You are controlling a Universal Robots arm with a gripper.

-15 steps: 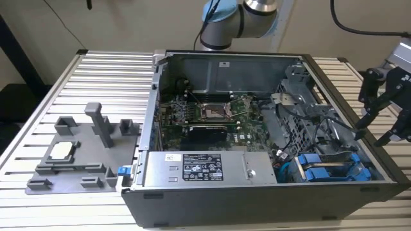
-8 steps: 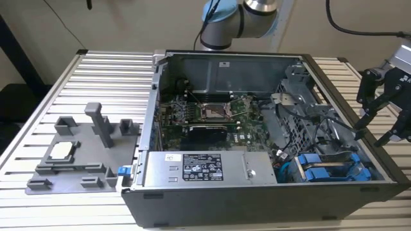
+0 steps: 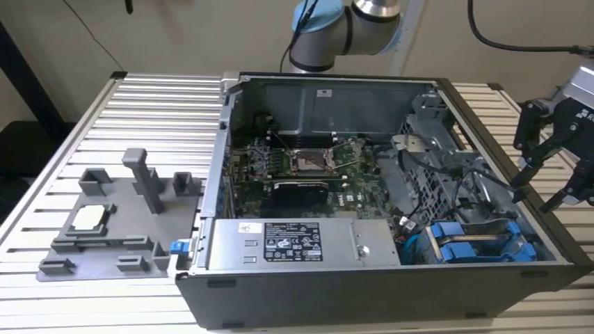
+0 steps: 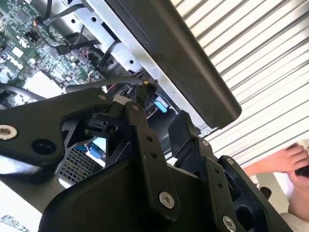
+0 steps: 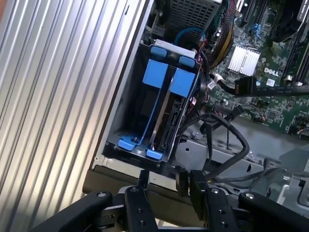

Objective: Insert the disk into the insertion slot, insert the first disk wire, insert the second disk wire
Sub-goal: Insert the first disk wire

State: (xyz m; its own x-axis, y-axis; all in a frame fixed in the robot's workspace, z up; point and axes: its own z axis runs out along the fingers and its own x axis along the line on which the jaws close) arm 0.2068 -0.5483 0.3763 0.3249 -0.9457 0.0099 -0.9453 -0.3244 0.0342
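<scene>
- While the tool (image 3: 543,189) hangs over the rim of the case (image 3: 307,292), just beside the bay (image 5: 126,104), its fingers (image 5: 143,180) stand well apart with a black cable's connector between them. It grips neither disk nor wire.
- The disk (image 5: 170,118) sits down inside the bay, in the slot on the side toward the board (image 5: 270,58). Its blue tabs are about level with those of the other carrier (image 5: 155,72) touching it, so I judge the insertion done.
- Both carriers stand on edge with their tabs toward the open side of the case, likely so they can be reached from above.
- Black cables (image 5: 227,137) loop just beside the bay on the disk's side. I cannot tell whether any of them is plugged in.
- The tool's spread fingers point down past the rim near those cables, a stance that I judge suits wire work better than handling the drive.
- A hand (image 4: 285,157) shows well apart from the bay, out past the slatted desk (image 3: 158,125).
</scene>
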